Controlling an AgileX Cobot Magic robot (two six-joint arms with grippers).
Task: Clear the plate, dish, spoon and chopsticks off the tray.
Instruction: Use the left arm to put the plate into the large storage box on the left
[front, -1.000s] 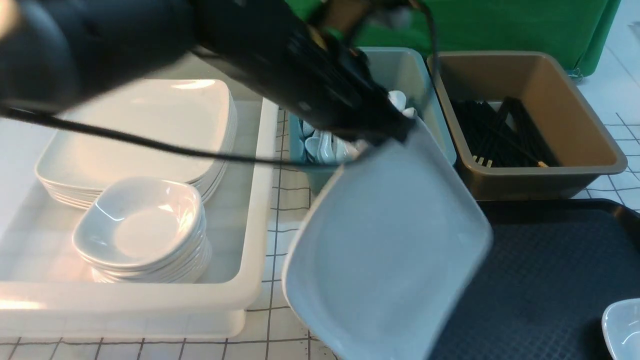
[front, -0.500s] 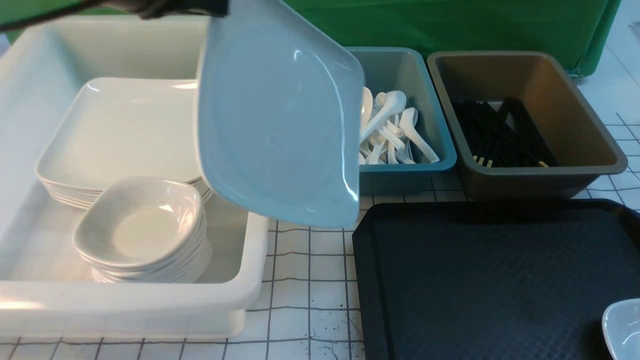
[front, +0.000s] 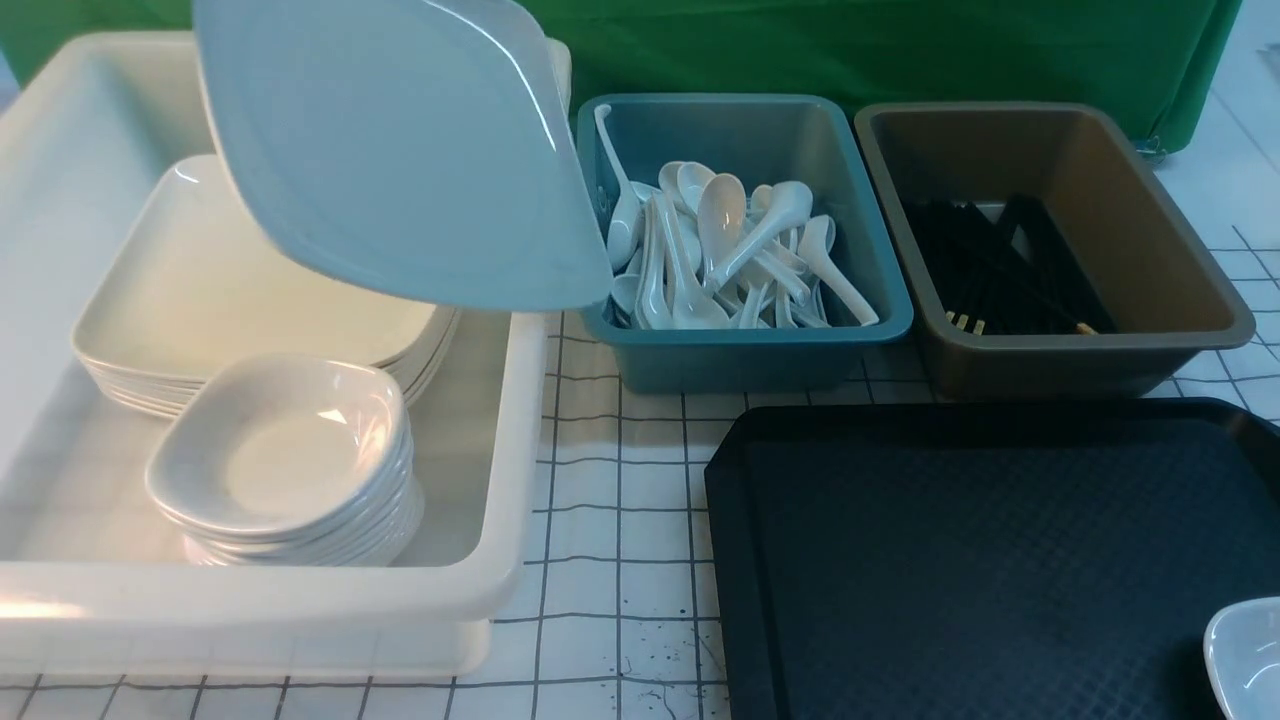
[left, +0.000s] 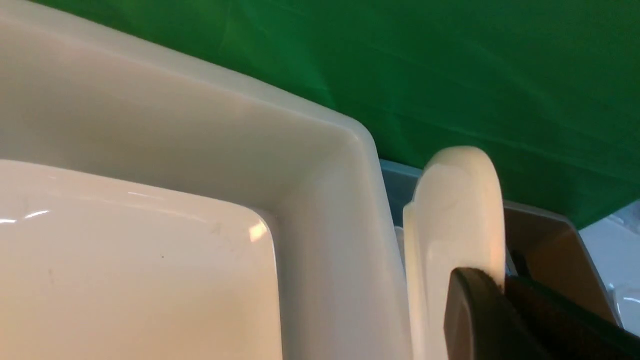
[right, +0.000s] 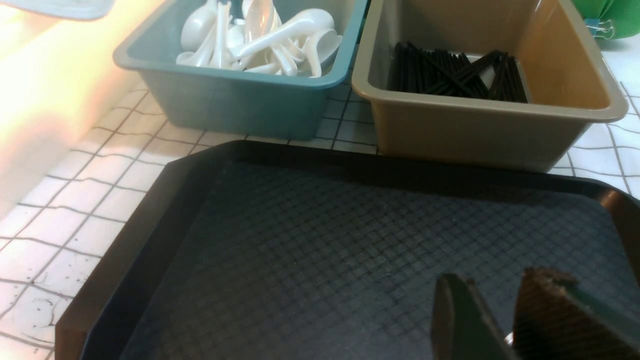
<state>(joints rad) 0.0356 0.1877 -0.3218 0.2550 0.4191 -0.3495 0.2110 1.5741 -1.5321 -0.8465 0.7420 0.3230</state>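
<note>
Swings plate (front: 400, 150) off tray (front: 960, 560), leftward over white tub (front: 500, 600). Pinches rim tight with left claw (left: 500, 290). Shows right claw (right: 492, 310) part-open; cannot tell hold. Leaves 1 dish (front: 1245, 655) on tray.

Bright, soft overhead light.
White tub (right: 45, 75) blown out warm in right wrist view; plate (front: 400, 150) shows glare streaks.

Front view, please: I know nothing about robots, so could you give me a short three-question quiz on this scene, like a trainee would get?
1. Fill in: the left end effector pinches the plate by its ____.
2. Which tub holds the spoons? A white, B teal, C brown.
3. True or false: the dish sits on the tray.
Key: 1 rim; 2 B, the teal tub; 3 true.
</note>
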